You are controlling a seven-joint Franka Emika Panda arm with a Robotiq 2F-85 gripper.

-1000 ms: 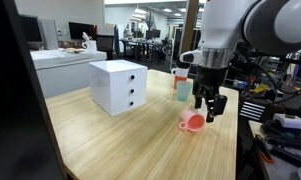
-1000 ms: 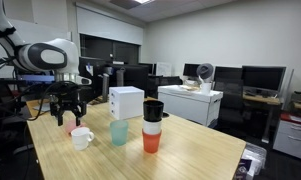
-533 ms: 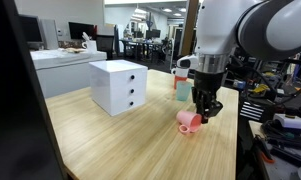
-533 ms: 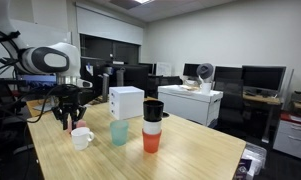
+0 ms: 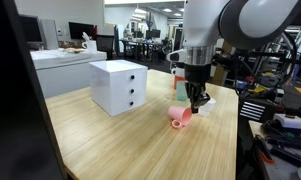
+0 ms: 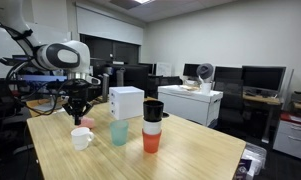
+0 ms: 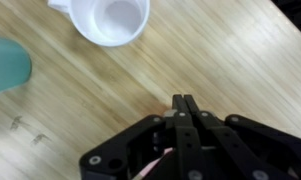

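Small pink plastic mug lies on its side on the light wooden table near a teal plastic cup. The black gripper hovers just beside it, pinched together on nothing.

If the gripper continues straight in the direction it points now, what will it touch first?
Most likely the bare wooden table. In the wrist view the gripper, jaws shut, points at plain wood; the mug is mostly hidden by the gripper. Depth is unclear, so a graze is possible.
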